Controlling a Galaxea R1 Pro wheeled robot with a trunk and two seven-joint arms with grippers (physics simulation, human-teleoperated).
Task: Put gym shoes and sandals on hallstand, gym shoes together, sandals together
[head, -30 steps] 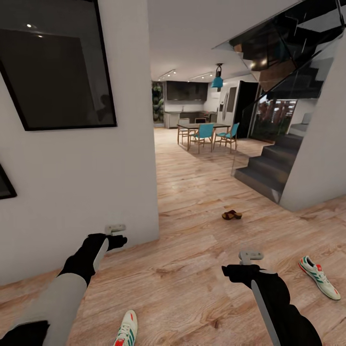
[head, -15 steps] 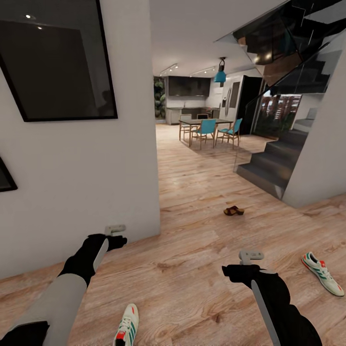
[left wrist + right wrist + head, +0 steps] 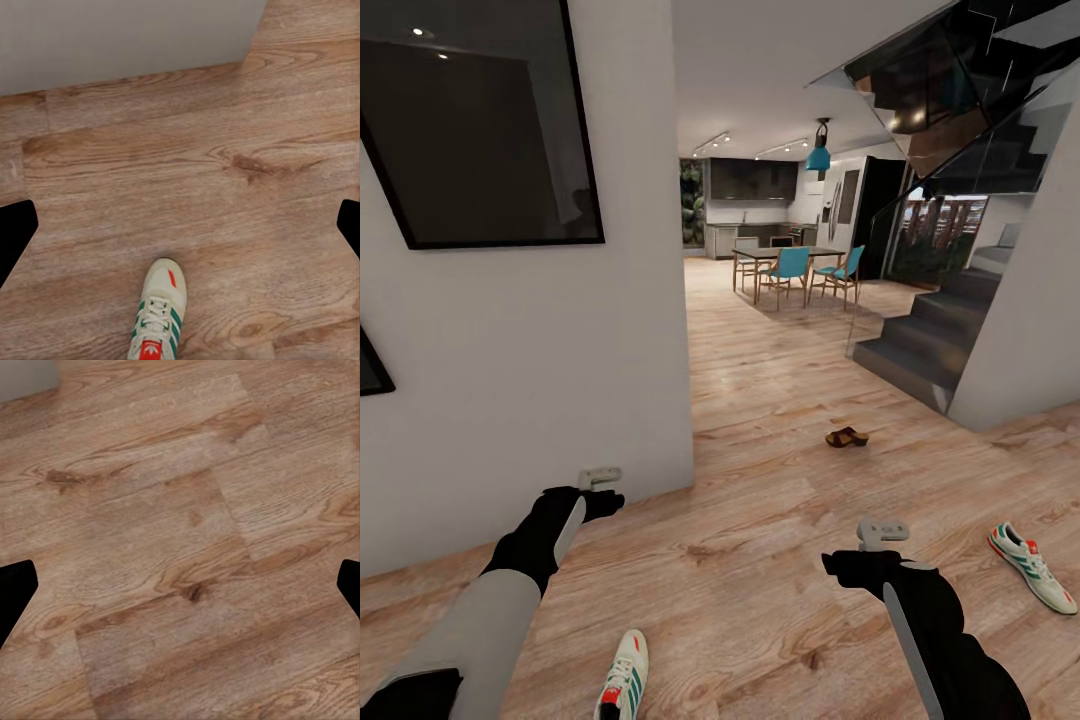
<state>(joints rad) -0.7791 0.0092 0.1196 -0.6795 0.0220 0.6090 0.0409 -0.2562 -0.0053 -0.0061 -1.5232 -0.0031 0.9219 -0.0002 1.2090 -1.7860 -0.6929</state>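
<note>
2 white lace-up gym shoes with green stripes and 1 dark-brown strappy sandal (image 3: 846,437) lie on the light wood-plank corridor floor (image 3: 760,570). One shoe (image 3: 622,678) lies below and just right of the left gripper (image 3: 600,477), whose jaws stand open and empty; the other shoe (image 3: 1031,567) lies right of the right gripper (image 3: 882,531), jaws also spread, holding nothing. The sandal rests well beyond both. A white wall (image 3: 510,380), dark stairs (image 3: 920,350) and 1 dining table with teal chairs (image 3: 792,270) stand around.

Head cam fwd-down corridor; wrist cams down at corridor floor (image 3: 780,400), shared.
</note>
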